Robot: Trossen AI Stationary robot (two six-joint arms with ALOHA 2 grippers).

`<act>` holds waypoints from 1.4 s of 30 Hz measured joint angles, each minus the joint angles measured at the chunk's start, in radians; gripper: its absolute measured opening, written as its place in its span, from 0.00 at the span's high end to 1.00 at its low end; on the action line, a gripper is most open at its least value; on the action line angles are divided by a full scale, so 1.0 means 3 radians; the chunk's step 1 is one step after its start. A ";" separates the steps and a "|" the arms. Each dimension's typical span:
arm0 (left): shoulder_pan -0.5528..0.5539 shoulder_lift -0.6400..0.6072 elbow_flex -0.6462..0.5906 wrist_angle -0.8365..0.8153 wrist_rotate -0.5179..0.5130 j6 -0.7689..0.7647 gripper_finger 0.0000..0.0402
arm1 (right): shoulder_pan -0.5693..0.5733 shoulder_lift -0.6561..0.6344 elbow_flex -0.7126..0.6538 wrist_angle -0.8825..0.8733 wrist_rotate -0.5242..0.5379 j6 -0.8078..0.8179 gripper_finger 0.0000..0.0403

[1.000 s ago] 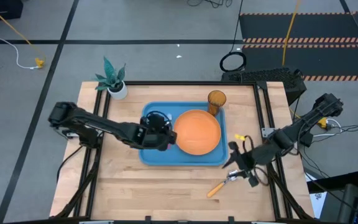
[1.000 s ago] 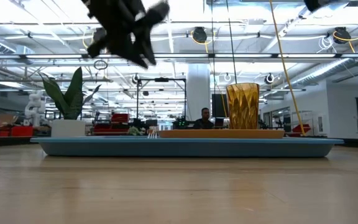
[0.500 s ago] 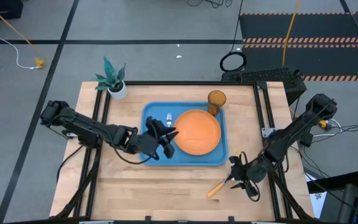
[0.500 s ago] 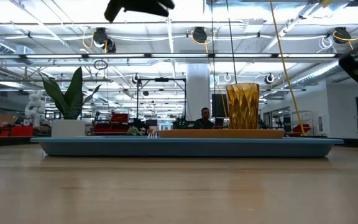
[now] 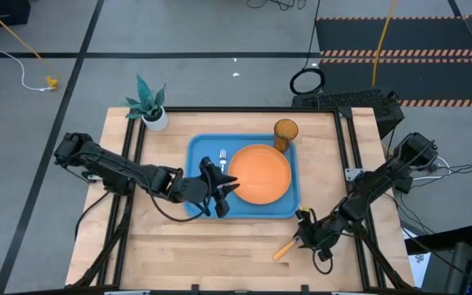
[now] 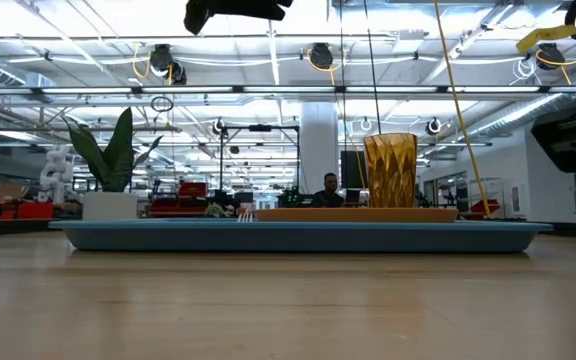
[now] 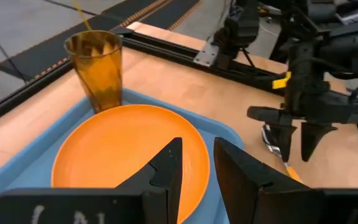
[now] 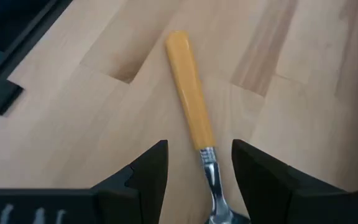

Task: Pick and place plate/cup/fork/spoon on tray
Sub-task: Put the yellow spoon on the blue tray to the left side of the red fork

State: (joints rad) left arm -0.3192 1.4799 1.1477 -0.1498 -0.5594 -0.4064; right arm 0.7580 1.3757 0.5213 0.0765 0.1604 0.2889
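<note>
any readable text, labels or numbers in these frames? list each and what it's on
None readable.
The blue rectangular plastic tray, round orange plastic plate, translucent amber tumbler and orange-handled metal spoon carry no print.
White marks on the left gripper's body: cut off, unreadable.
Far signs in the low view: too small.

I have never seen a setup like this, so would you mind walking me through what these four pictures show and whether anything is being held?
Two dark robot arms work at a wooden table, each ending in a two-finger gripper. One picture looks straight down, one looks level across the tabletop, and two come from cameras on the wrists.

On the table sits a blue tray carrying an orange plate, an amber cup and a fork. A potted plant stands at a far corner. The spoon lies on the bare wood, off the tray.

The left gripper hangs over the tray beside the plate, holding nothing. The right gripper is open, its fingers either side of the spoon, not yet gripping it.
</note>
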 joint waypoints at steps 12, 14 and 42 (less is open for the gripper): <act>-0.0163 0.0052 0.0000 0.0032 0.0065 0.0103 0.77 | -0.0087 0.0222 0.0000 0.0018 -0.0120 -0.0160 0.67; -0.0186 0.0051 0.0000 0.0073 0.0067 0.0106 0.77 | -0.0087 0.0228 0.0002 -0.0028 -0.0174 -0.0154 0.70; -0.0194 0.0050 0.0000 0.0243 0.0062 0.0131 0.77 | -0.0086 -0.0167 -0.0008 -0.0170 -0.0192 -0.0323 0.96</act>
State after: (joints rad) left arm -0.3775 1.4948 1.1477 -0.0770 -0.5407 -0.3673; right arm 0.7322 1.3255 0.5190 0.0254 0.1029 0.1920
